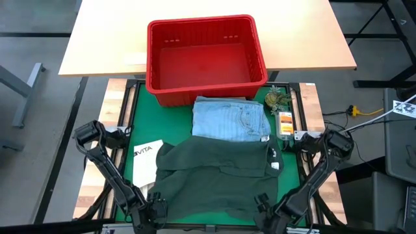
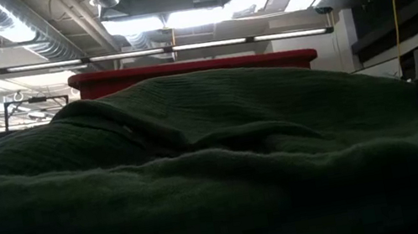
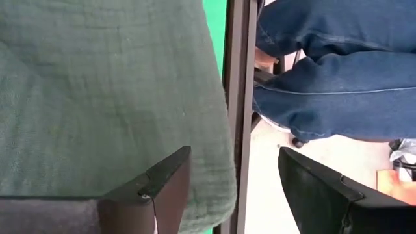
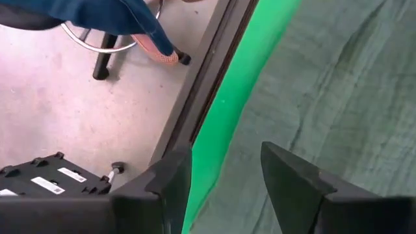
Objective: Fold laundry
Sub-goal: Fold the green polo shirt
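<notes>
Red basket (image 1: 207,62) (bare inside)

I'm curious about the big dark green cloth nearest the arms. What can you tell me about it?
The dark green-grey garment is a soft, loosely woven piece, spread rumpled and unfolded across the near part of the green mat. Its far edge overlaps the folded light blue piece, and one side covers part of a white printed sheet. Both arms' fingers sit open at its near edge, not gripping it.
</notes>
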You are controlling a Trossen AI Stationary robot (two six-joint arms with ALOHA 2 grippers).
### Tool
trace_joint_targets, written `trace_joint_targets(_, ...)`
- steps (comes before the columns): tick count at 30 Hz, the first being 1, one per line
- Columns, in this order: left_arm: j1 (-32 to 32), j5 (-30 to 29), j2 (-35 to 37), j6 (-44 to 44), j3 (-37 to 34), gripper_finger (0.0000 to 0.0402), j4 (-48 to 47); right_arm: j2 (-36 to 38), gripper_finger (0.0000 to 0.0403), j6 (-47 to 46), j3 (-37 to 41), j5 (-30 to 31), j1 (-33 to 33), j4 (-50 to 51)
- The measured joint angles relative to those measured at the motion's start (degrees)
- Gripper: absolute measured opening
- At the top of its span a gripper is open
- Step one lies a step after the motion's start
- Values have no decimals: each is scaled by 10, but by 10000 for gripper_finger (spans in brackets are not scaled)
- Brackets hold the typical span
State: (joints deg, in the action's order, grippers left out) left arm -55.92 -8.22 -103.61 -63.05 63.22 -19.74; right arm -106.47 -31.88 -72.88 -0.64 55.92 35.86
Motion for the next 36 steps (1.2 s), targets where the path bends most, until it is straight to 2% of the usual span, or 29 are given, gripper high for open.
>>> trace_joint_targets(21,0,-8,-51,-9,2,223,5,-64,183,2,-3,4,-1,12)
trace_joint_targets(25,0,-9,-56,-8,3,211,1,-64,178,4,-2,6,-1,14)
trace_joint_targets(30,0,-18,-57,-9,2,165,-5,-65,130,5,-1,8,-1,18)
trace_joint_targets(36,0,-19,-54,-9,1,92,-6,-65,28,4,-1,10,-2,20)
